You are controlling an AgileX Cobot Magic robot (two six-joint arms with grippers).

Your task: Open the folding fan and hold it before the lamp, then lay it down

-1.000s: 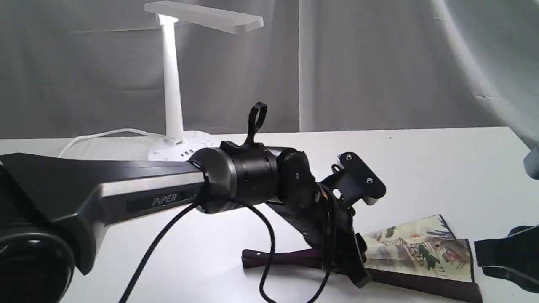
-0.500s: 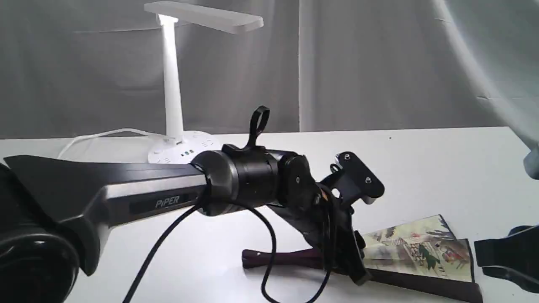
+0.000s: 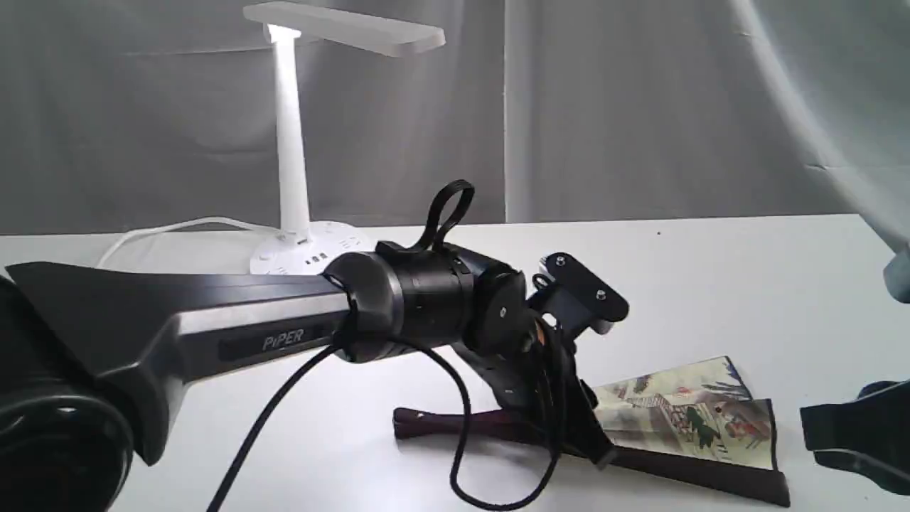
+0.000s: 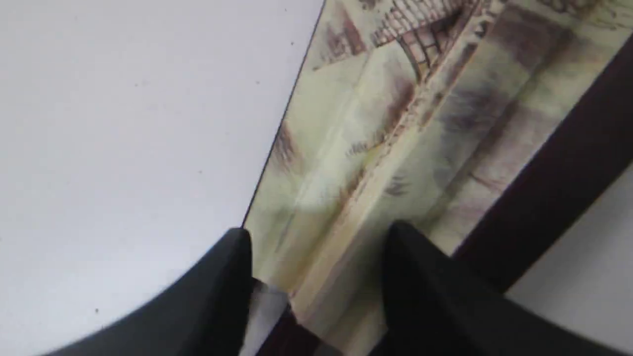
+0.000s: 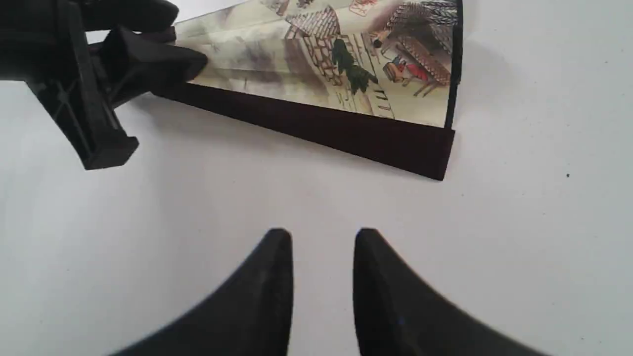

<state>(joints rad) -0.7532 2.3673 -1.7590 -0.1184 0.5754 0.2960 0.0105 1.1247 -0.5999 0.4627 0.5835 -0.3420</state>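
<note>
The folding fan [image 3: 682,427] lies on the white tabletop [image 3: 711,284], only a few pleats spread; its long axis runs across the front of the exterior view, the rivet end to the left and the wide painted end to the right, with the dark near guard [image 5: 316,118] along the front edge. The left hand [image 4: 316,257] is on the fan where the paper meets the ribs; its fingers stand moderately apart with the pleated stack filling the gap between them, which reads as a grip on the leaves beside the near guard, not on the guard itself. The right hand [image 5: 321,257] hovers over bare tabletop near the wide end, fingers narrowly parted and holding nothing; the near guard lies straight ahead of its fingertips and crosswise to them, so it is probably this hand's target for spreading the fan. The lamp [image 3: 288,142] stands at the rear left, well apart from the fan.
</note>
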